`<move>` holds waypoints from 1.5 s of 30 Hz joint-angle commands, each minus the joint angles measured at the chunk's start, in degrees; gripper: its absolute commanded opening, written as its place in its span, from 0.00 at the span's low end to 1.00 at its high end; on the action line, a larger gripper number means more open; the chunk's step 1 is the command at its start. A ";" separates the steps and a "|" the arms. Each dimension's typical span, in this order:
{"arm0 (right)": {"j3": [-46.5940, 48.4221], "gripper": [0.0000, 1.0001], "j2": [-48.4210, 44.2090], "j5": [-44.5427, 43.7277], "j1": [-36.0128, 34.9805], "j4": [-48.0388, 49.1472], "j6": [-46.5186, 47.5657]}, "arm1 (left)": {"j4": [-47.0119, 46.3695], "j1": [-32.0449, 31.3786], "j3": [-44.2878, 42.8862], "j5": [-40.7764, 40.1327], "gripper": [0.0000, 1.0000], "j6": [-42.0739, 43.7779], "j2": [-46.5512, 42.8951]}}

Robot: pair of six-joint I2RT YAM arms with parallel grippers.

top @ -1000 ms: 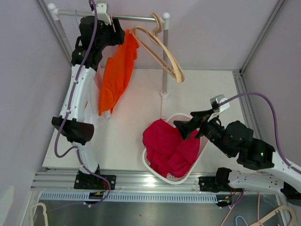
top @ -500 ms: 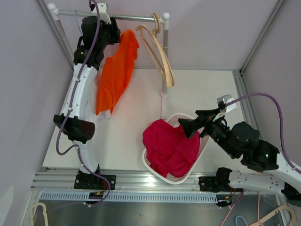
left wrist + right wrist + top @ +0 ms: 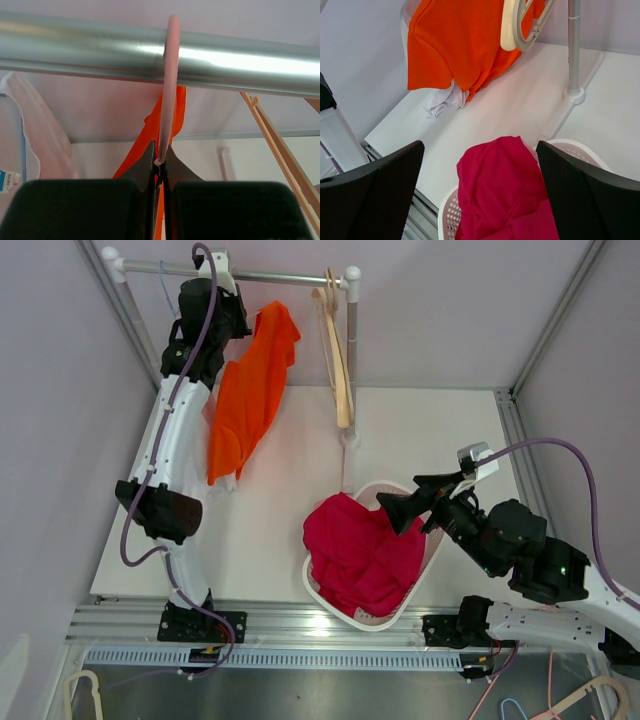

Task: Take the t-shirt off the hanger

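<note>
Left gripper point(image 3: 160, 167) pinches the hanger at the rail; right gripper point(image 3: 480, 150) is open above the basket.
The left jaws are pressed together on the neck of the pink hanger point(image 3: 170, 90), whose hook loops over the metal rail point(image 3: 240, 62) near its middle. The orange t-shirt point(image 3: 245, 400) hangs on it, just right of that arm. The right jaws are spread wide, empty, above the red garment point(image 3: 365, 550) in the white basket point(image 3: 345, 612), near centre. A wooden hanger point(image 3: 338, 360) hangs at the rail's right end.

The right hand point(image 3: 479, 150) holds its fingers wide apart above a red garment point(image 3: 502, 192) in a white basket point(image 3: 447, 217); an orange t-shirt point(image 3: 455, 45) hangs beyond.
</note>
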State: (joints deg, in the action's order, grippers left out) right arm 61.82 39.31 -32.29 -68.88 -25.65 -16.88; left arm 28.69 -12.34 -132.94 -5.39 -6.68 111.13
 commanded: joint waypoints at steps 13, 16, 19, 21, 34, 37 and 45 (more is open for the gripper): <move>-2.40 1.00 0.68 1.26 -0.02 6.83 1.49 | -2.43 -0.49 -1.18 -1.19 0.01 -2.64 -14.10; -1.71 1.00 4.97 9.07 -0.11 13.24 6.06 | 0.22 -1.28 0.83 -6.46 0.01 -4.74 -16.28; 2.14 1.00 13.05 21.71 -0.29 17.64 9.76 | 2.33 -2.42 7.23 -11.37 0.01 -8.95 -20.93; 3.82 0.99 19.27 28.56 -1.51 21.07 11.52 | 2.25 -4.18 12.23 -13.93 0.01 -9.67 -23.93; 5.06 0.99 37.76 28.53 -8.99 47.42 14.52 | 12.54 -21.32 23.86 -40.93 0.00 -19.15 -38.26; 6.38 1.00 41.36 24.13 -9.25 50.07 13.20 | 9.65 -21.67 28.96 -40.06 0.01 -19.42 -42.13; 12.17 1.00 51.99 21.13 -11.18 50.70 11.79 | 10.95 -22.11 32.48 -37.07 0.01 -22.33 -44.77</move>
State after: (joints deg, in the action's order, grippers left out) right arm 70.26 88.79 -8.84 -78.98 21.30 -3.99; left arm 40.91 -33.65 -101.10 -43.22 -26.50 66.24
